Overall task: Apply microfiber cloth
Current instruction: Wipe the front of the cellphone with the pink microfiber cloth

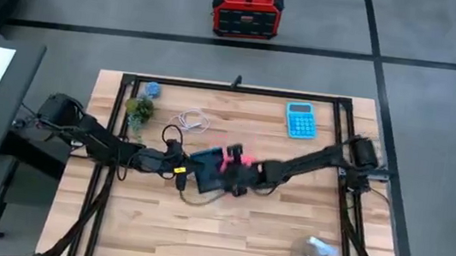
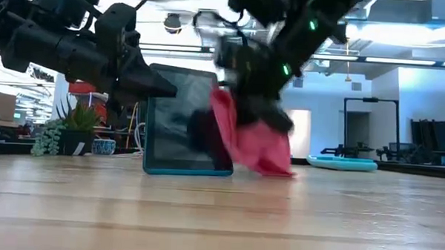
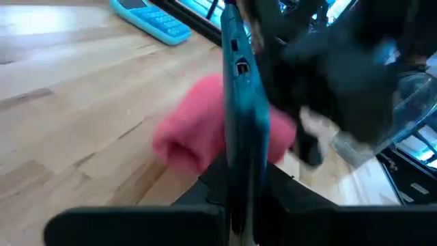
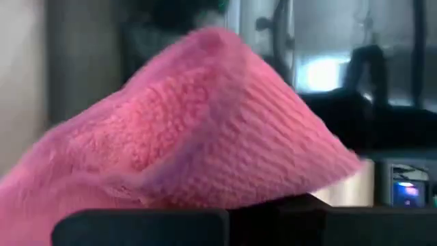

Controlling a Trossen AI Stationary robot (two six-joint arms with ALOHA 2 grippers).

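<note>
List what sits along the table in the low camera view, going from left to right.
Potted plant → left gripper holding the teal-edged tablet upright on its edge → pink microfiber cloth held by the right gripper against the tablet → light-blue object far back.

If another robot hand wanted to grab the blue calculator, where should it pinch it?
Probably across its two long side edges, coming straight down from above. The blue calculator lies flat on the table near the far edge, keys up, with bare wood beside it, so fingers could slip down either side. Both grippers are busy: left gripper holds the tablet upright, right gripper holds the pink cloth.
</note>
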